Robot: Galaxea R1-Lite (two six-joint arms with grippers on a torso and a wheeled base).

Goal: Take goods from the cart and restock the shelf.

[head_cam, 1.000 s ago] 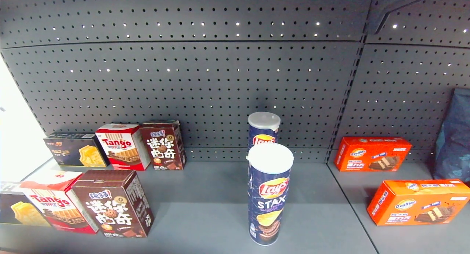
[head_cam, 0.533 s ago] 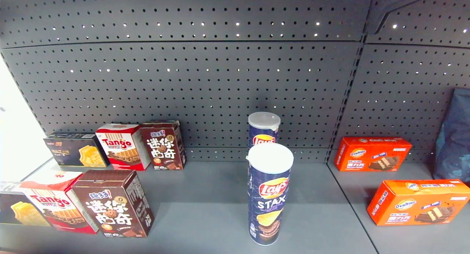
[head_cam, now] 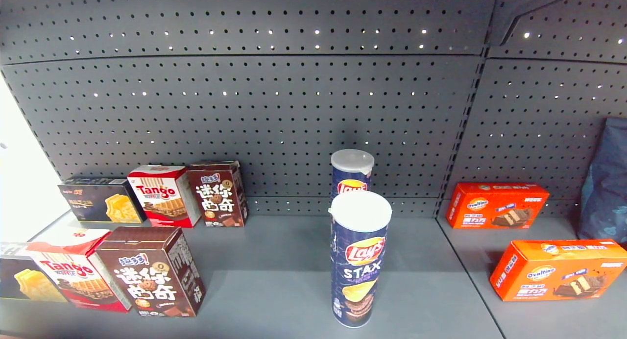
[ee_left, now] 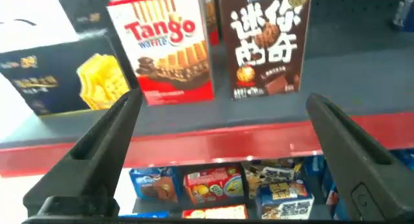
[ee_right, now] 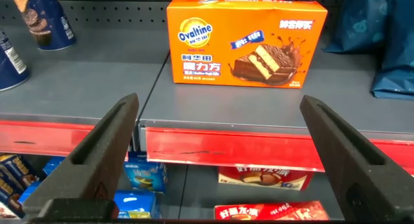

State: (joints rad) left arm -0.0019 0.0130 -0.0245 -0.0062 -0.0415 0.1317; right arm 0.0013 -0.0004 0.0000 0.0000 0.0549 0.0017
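The grey shelf (head_cam: 274, 275) carries two upright blue chip cans, one at the front (head_cam: 359, 260) and one behind it (head_cam: 351, 175). On the left stand wafer and biscuit boxes in two rows, among them a red-white box (head_cam: 164, 194) and a brown box (head_cam: 152, 273). Two orange cake boxes (head_cam: 558, 268) lie on the right. My left gripper (ee_left: 224, 100) is open in front of the shelf edge, facing the red-white box (ee_left: 169, 46) and the brown box (ee_left: 266, 43). My right gripper (ee_right: 220, 100) is open and empty, facing an orange box (ee_right: 246, 43).
A red price strip (ee_left: 213, 143) runs along the shelf's front edge (ee_right: 233, 149), with more packaged goods on the shelf below (ee_left: 213, 188). A blue bag (head_cam: 605, 182) leans at the far right. Bare shelf floor lies between the brown box and the chip cans.
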